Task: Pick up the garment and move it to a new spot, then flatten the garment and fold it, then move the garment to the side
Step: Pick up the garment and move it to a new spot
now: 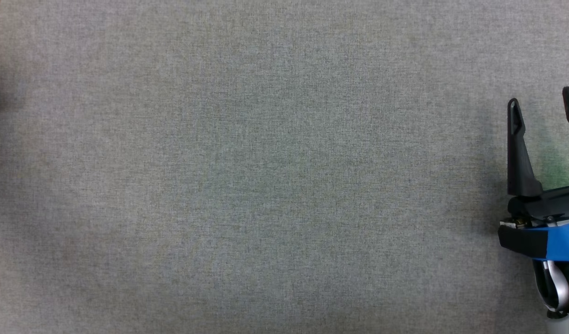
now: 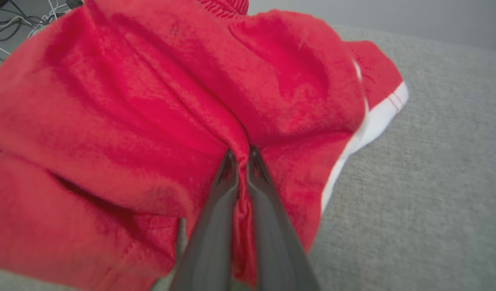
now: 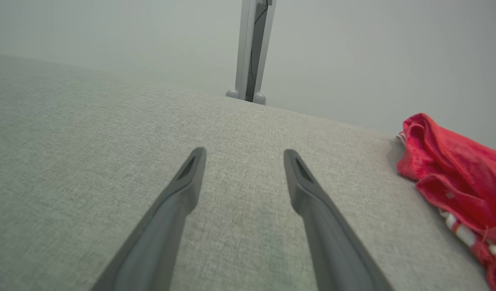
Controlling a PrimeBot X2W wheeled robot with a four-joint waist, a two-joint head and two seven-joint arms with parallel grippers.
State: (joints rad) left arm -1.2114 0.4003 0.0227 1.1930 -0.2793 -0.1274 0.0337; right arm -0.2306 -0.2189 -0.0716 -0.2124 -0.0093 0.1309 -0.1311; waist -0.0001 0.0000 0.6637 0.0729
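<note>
My left gripper [image 2: 241, 155] pinches a ridge of the crumpled red cloth garment with white hem [image 2: 130, 101] between its almost closed fingertips, so this arm is the nearer one. My right gripper [image 3: 243, 161] stands wide and empty, with the cloth lying well aside of its fingers on the grey woven surface [image 3: 90, 133]. It is bunched in folds, and I cannot tell its long axis.

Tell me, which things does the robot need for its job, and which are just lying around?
For the job:
- red garment, pinched by the left gripper
- right gripper, open and empty
- grey fabric tabletop it works on

Just lying about:
- cables beyond the garment
- upright grey post behind the tabletop
</note>
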